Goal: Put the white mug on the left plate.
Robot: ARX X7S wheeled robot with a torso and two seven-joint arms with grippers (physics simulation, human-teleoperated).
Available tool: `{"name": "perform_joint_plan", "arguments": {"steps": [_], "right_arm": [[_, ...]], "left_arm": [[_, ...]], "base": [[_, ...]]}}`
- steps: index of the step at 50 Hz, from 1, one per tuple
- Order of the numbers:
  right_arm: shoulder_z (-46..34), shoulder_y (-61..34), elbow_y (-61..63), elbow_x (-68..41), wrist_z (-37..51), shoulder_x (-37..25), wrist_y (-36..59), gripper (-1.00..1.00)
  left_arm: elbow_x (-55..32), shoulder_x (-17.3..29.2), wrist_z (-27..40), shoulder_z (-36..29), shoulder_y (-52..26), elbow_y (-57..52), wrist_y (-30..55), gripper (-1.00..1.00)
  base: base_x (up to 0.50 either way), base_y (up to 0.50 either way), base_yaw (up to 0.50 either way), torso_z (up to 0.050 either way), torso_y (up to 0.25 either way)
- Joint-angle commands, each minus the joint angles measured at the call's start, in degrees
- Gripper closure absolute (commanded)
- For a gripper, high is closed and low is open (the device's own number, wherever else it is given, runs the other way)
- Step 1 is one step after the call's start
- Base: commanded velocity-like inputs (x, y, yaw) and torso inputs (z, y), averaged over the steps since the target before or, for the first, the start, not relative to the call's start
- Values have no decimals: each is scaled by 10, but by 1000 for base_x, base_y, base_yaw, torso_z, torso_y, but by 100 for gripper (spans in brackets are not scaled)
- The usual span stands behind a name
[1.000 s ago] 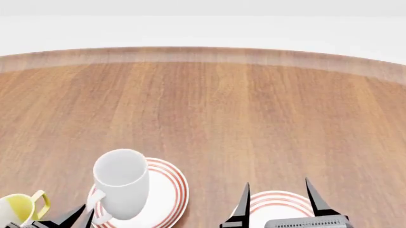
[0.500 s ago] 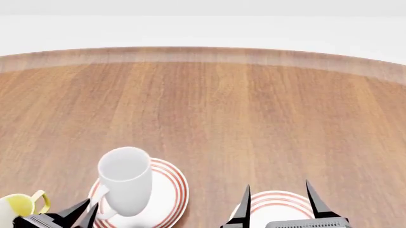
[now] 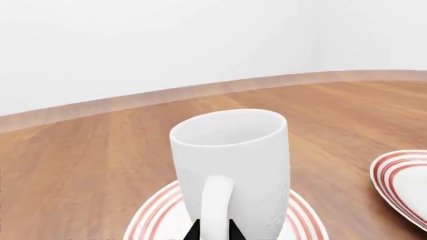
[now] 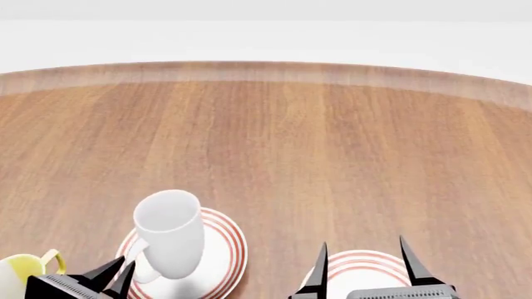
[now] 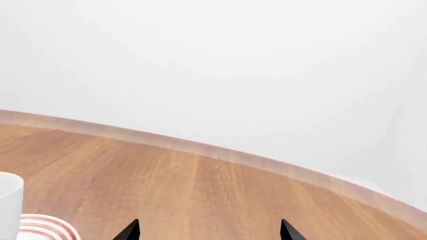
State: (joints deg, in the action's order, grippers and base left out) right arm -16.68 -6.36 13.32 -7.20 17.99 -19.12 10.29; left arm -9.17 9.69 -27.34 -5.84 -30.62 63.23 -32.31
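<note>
The tall white mug (image 4: 171, 233) is held upright over the middle of the left plate (image 4: 223, 249), a white plate with red rings. Its base is slightly above the plate. My left gripper (image 4: 121, 270) is at the mug's near left side. In the left wrist view its jaws (image 3: 213, 225) are closed on either side of the mug's loop handle (image 3: 216, 200), with the plate's rim (image 3: 152, 220) below. My right gripper (image 4: 362, 248) is open and empty above the right plate (image 4: 365, 266). In the right wrist view the open gripper (image 5: 209, 226) is seen over bare wood.
A small white mug with a yellow inside and handle (image 4: 23, 271) stands at the near left, close behind my left gripper. The round wooden table (image 4: 275, 137) stretches far ahead to its curved edge. The right plate's rim also shows in the left wrist view (image 3: 400, 175).
My left gripper has carried the white mug slightly right, still above the left plate, and the mug has come from tilted to upright. The right arm has not moved.
</note>
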Motion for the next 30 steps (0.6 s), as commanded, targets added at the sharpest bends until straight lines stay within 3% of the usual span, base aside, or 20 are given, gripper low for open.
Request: {"name": "perform_joint_plan", "arguments": {"steps": [1, 24, 25, 30], "right_arm": [[-1, 0, -2, -1, 1, -1, -2, -100], [0, 3, -10, -6, 5, -4, -14, -100], [0, 3, -10, -7, 5, -3, -14, -100], [-1, -1, -7, -7, 5, -4, -8, -100]], "left_arm": [[-12, -12, -8, 9, -50, 114, -61, 100], [29, -20, 11, 32, -55, 117, -55, 100], [29, -20, 9, 34, -55, 116, -53, -100], [36, -18, 12, 39, -54, 117, -58, -100]], "base": [[0, 0, 0, 0, 0], [0, 0, 0, 1, 0], [0, 0, 0, 0, 0], [0, 0, 0, 0, 0]]}}
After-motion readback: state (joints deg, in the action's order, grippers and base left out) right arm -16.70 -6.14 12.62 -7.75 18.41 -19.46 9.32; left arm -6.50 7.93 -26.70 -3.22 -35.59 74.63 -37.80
